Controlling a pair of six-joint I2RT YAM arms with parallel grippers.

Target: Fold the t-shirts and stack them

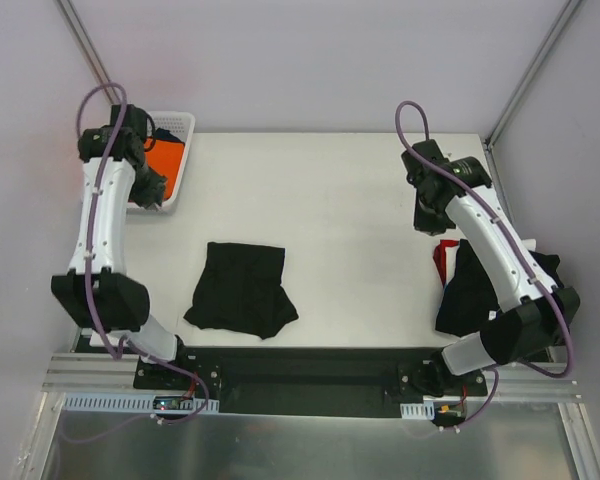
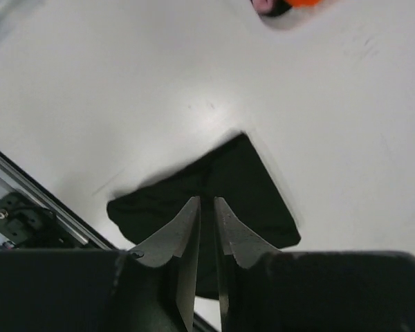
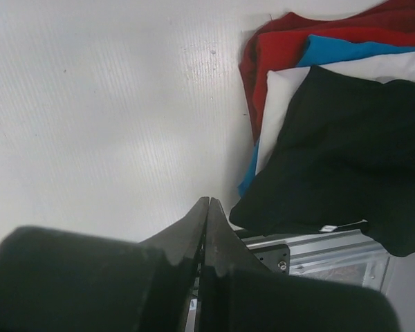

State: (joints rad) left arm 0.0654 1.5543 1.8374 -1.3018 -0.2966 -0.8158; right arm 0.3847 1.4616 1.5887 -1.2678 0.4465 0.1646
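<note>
Near the white worktop's (image 1: 360, 200) front edge lies a black cloth t-shirt (image 1: 242, 290); left jaws stand slightly apart, empty; right jaws are pressed together, empty.

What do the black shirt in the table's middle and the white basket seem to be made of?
Black shirt: soft matte cloth, perhaps cotton; it lies limp and creased. Basket: rigid white plastic, it seems, from its moulded lattice wall.

No writing, brand, number or sign can be read. The black t-shirt (image 1: 242, 290) near the desk's (image 1: 330, 200) front edge and the pile of t-shirts (image 3: 332, 138) at its right edge show only plain cloth, save for a small white tag on the pile's top shirt.
</note>
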